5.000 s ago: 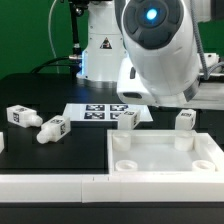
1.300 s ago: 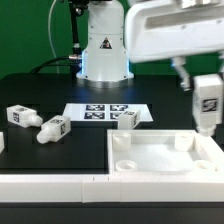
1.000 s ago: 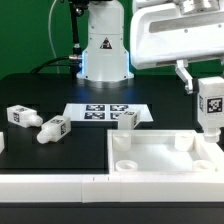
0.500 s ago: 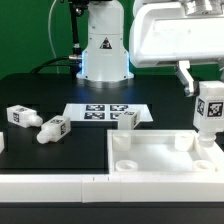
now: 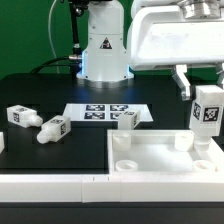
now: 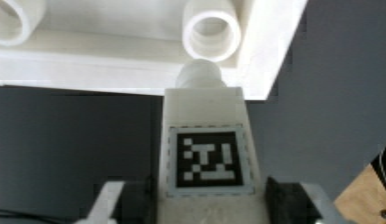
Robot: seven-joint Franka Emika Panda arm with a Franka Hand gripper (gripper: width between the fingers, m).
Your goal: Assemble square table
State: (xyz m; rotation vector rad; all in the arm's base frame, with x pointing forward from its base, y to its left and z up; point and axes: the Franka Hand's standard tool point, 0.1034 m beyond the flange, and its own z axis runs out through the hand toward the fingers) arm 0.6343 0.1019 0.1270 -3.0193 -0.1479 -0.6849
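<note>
The white square tabletop [image 5: 165, 160] with raised rim and round corner sockets lies at the front right of the exterior view. My gripper [image 5: 206, 100] is shut on a white leg [image 5: 207, 113] with a black-and-white tag. It holds the leg upright above the tabletop's near right corner. In the wrist view the leg [image 6: 209, 140] points at a round socket [image 6: 209, 33] of the tabletop [image 6: 119, 60], with a finger [image 6: 115, 200] on each side. Two loose legs [image 5: 20, 116] [image 5: 53, 129] lie at the left, and another leg [image 5: 126, 119] lies by the marker board.
The marker board [image 5: 100, 113] lies flat behind the tabletop in the middle. A long low white border bar [image 5: 50, 184] runs along the front. The robot base [image 5: 103, 50] stands at the back.
The gripper picked up the leg that lay behind the tabletop's far right, lifted it and carried it right. In the last second the leg came down slightly over the near right corner.
</note>
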